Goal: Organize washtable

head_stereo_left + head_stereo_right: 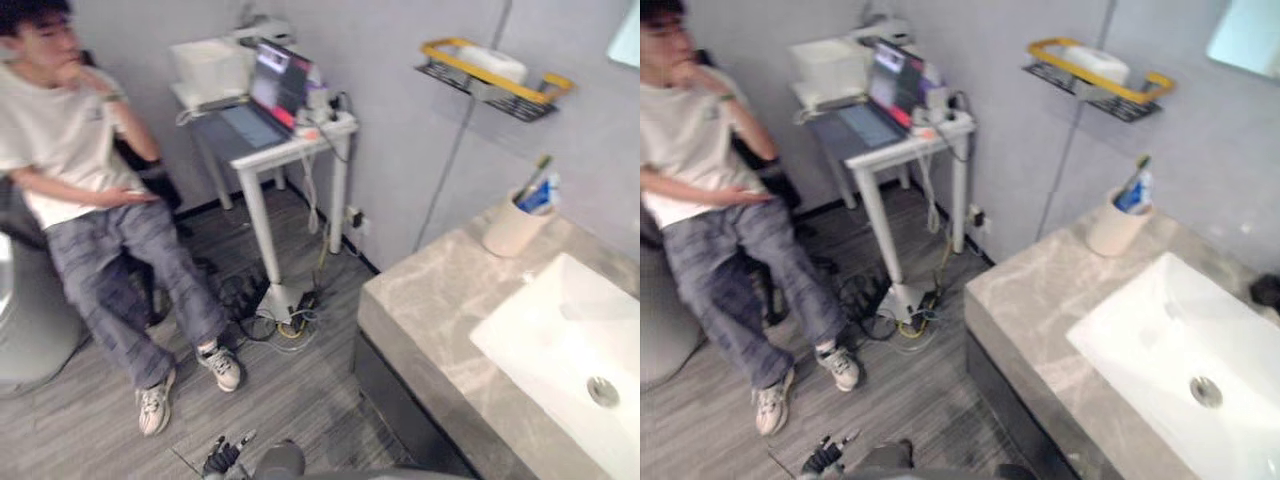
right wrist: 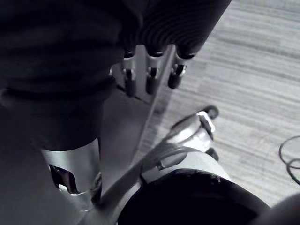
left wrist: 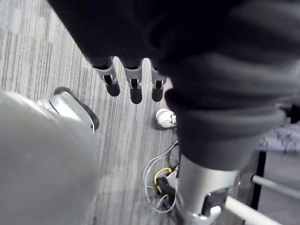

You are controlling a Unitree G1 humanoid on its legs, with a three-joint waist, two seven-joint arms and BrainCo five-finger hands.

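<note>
Left hand point(image 3: 134, 83) hanging slack, fingers straight, holding nothing, right hand point(image 2: 151, 80) dangling likewise, empty too — cup point(image 1: 510, 232) with toothbrush point(image 1: 533, 180) standing just beside the sink point(image 1: 545, 325), on the worktop point(image 1: 430, 300).

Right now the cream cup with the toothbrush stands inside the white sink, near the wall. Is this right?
No: the cup stands on the grey countertop beside the sink, not inside it, near the wall. The left eye view shows it.
</note>
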